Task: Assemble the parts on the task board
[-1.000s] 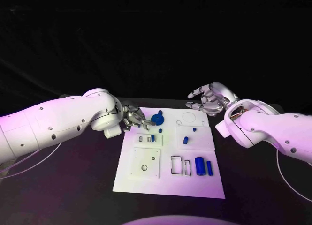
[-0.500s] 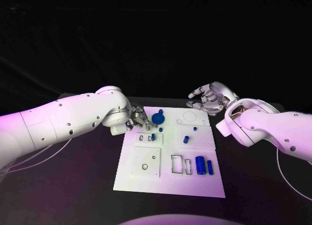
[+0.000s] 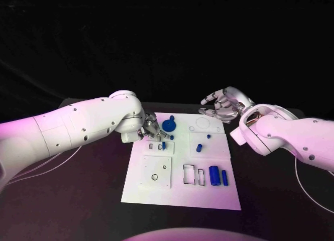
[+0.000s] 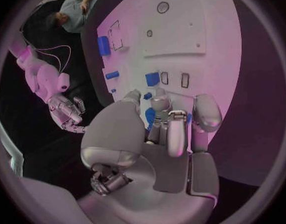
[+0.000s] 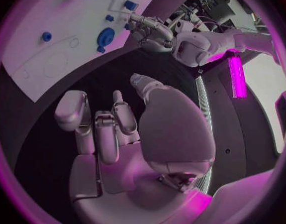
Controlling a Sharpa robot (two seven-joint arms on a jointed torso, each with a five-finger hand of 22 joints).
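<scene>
The white task board [image 3: 156, 193] lies in the middle of the table. A round blue part [image 3: 168, 125] stands near its far left corner. My left hand [image 3: 148, 129] hovers over the board's left edge just beside that part, fingers bunched and pointing down; from the left wrist the round part [image 4: 150, 117] peeks out behind the fingers [image 4: 169, 127], and a grip cannot be made out. A small blue part [image 3: 163, 145] stands in a slot below. My right hand [image 3: 223, 106] hangs off the far right corner, fingers apart, empty.
Two blue bars [image 3: 213, 176] [image 3: 224, 178] lie side by side near the board's right edge beside empty rectangular slots [image 3: 189, 174]. A short blue piece [image 3: 199, 148] and a blue dot [image 3: 208, 137] sit mid-right. Dark table [image 3: 87, 191] surrounds the board.
My left arm has swung in towards the board, bringing the hand slightly nearer the slots beside the round blue part. The right hand and the parts have stayed put.
</scene>
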